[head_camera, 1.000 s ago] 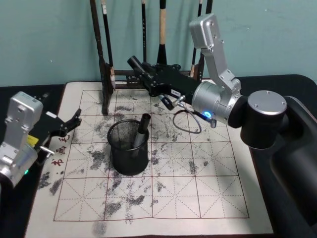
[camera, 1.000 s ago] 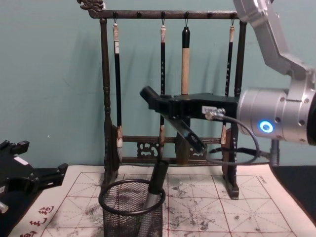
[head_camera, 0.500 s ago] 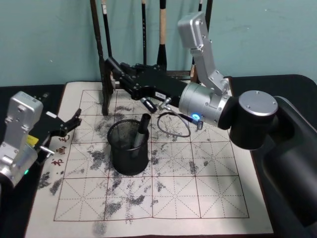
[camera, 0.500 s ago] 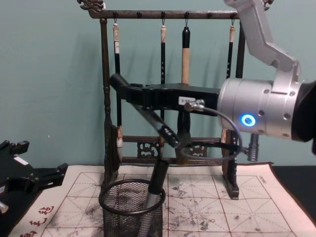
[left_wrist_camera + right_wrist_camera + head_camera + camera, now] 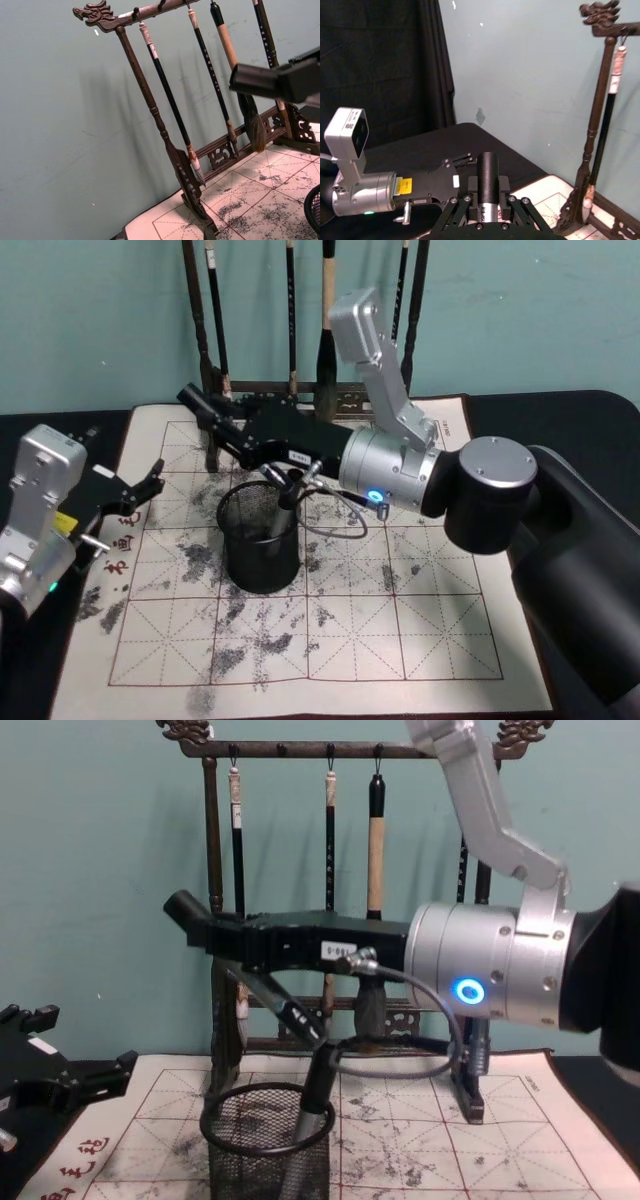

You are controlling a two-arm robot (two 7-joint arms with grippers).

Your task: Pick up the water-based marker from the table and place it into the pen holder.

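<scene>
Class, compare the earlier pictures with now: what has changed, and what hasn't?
The right gripper swung toward the robot's left and now stretches above the pen holder. The marker stays leaning in it; the left gripper stays parked at the left.

The light is soft and even, and the plain teal wall [image 5: 100, 870] looks bright. In the left wrist view the tall dark wooden brush rack [image 5: 150, 100] throws pale, wide shadows on this wall, and the right tool [image 5: 272, 82], near the lens, is out of focus. The silver arm shell [image 5: 362, 325] has mild glare. The black cloth [image 5: 380, 65] is too dark to show detail.
</scene>
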